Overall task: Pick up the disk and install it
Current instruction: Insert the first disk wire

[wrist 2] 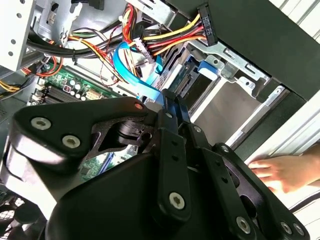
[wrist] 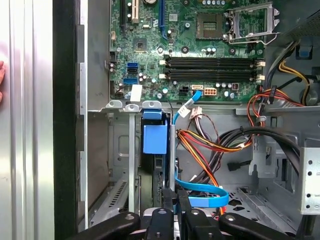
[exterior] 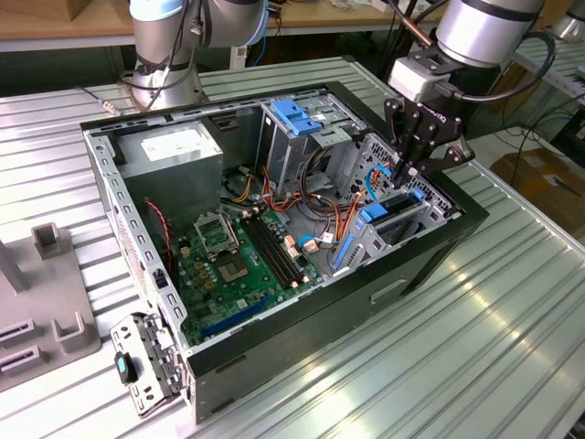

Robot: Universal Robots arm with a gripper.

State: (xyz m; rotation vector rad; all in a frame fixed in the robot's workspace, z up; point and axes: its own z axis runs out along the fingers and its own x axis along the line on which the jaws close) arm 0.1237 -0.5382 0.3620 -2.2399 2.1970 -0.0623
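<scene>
The black, jointed end effector [exterior: 405,170] reaches down into the drive cage at the front of an open, black-framed computer case [exterior: 302,347], which lies on its side on a ribbed, silvery metal desk [exterior: 494,311]. Its slim fingers [wrist: 170,200] are pressed close together just above the disk [wrist: 154,135]. The disk stands on edge in a slot of the grey sheet-metal cage, its bright blue plastic carrier showing as a smooth rectangular tab in the first wrist view; in the exterior view the carrier [exterior: 375,219] sits at about seven o'clock from the fingertips, just below them. A flat, glossy blue ribbon cable [wrist: 202,192] curls beside the fingers, and a bundle of red, yellow and orange wires [wrist: 210,145] runs past it. Across the case floor lies the green motherboard [exterior: 228,265], studded with small components and long black memory slots. In the second wrist view, a person's hand [wrist 2: 285,172] rests on the desk beside the case.
</scene>
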